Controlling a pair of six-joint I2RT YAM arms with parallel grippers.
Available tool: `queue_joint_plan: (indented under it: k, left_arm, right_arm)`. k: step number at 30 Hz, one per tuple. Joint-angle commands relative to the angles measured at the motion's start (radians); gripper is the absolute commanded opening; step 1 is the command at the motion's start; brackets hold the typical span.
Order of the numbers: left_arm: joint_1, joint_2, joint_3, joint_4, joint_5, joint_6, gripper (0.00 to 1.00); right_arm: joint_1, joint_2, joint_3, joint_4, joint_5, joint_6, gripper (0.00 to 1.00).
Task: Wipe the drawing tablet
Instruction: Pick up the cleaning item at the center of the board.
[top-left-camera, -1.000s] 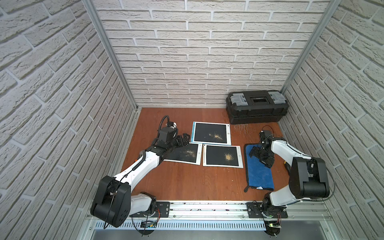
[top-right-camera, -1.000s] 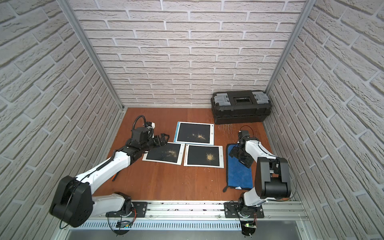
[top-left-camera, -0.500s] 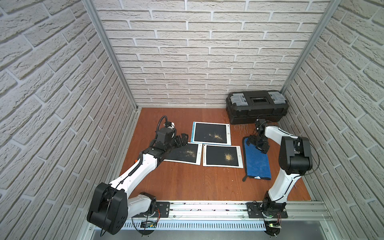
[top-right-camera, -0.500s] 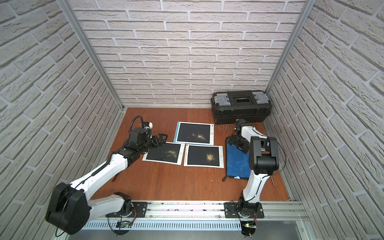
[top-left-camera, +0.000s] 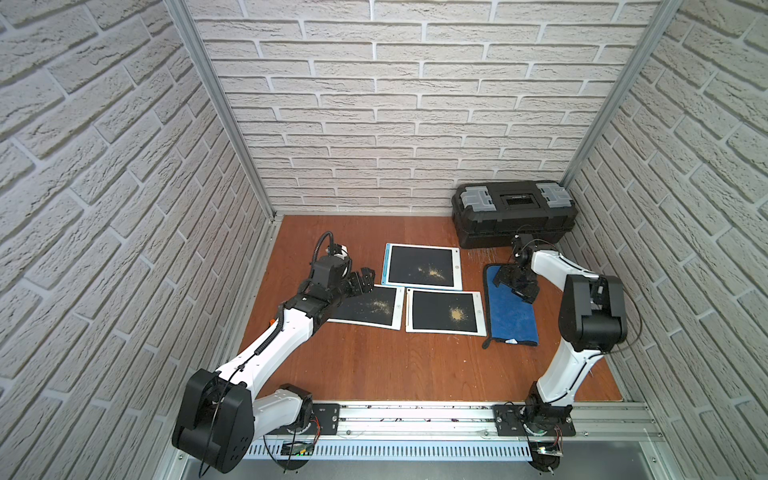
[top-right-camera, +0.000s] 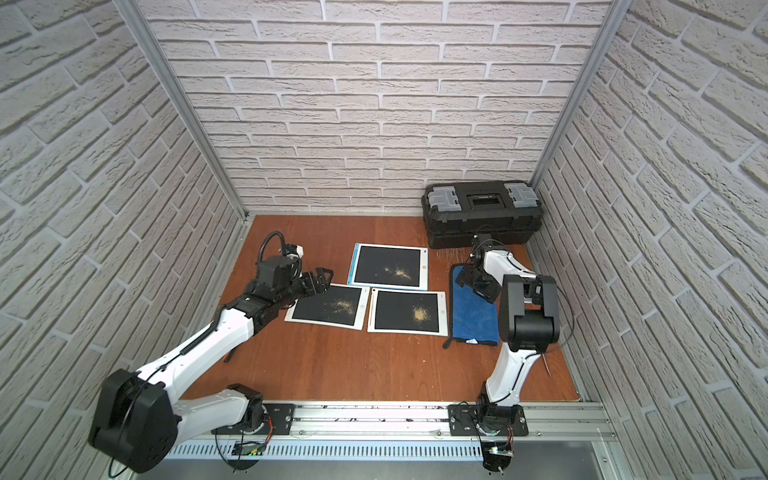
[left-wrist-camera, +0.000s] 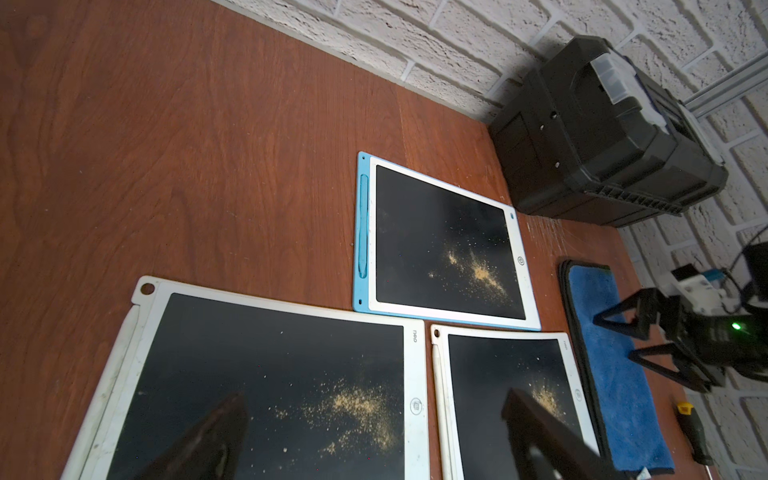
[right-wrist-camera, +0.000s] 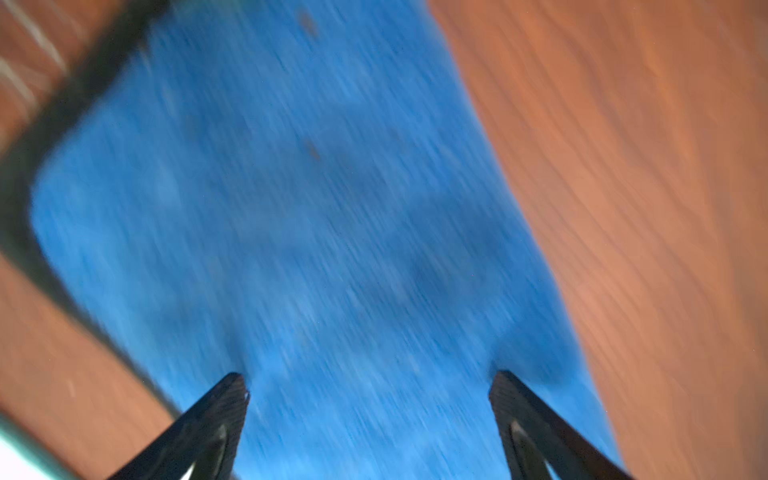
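1. Nearest me, the aluminium rail (top-left-camera: 415, 419) carries both arm bases at the front edge of the wooden table (top-left-camera: 374, 365).
2. Two white-framed drawing tablets lie flat side by side, nearly touching: the left white tablet (top-left-camera: 368, 307) and the right white tablet (top-left-camera: 444, 311). Each dark screen bears a patch of yellowish powder.
3. The blue cloth (top-left-camera: 513, 320) lies flat just right of the right white tablet.
4. I see the left gripper (top-left-camera: 362, 279) over the far left corner of the left white tablet, jaws spread wide and holding nothing.
5. The right gripper (right-wrist-camera: 370, 380) points down at the far half of the blue cloth, jaws wide apart and empty. The wrist view is blurred, so I cannot tell whether the tips touch the cloth.
6. The blue-edged tablet (top-left-camera: 422, 266), also dusted with powder, lies behind the white pair.
7. A black toolbox (top-left-camera: 513, 216) stands closed in the far right corner.
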Motion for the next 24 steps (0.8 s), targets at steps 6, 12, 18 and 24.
queue_joint_plan:
  k: [6, 12, 18, 24]
  left_arm:
    - [-0.014, 0.059, 0.022, 0.084, 0.011, -0.005, 0.98]
    - [-0.027, 0.097, 0.022, 0.117, 0.038, -0.011, 0.98]
    - [-0.037, 0.106, 0.028, 0.118, 0.054, -0.007, 0.98]
    - [-0.039, 0.087, 0.018, 0.101, 0.049, 0.001, 0.98]
  right_arm:
    - [0.113, -0.392, -0.249, -0.092, 0.118, -0.059, 0.94]
    - [0.128, -0.552, -0.379, -0.14, 0.062, 0.019, 0.95]
    - [0.128, -0.563, -0.493, -0.06, -0.068, 0.091, 0.94]
    - [0.108, -0.5, -0.517, -0.027, -0.091, 0.147, 0.93]
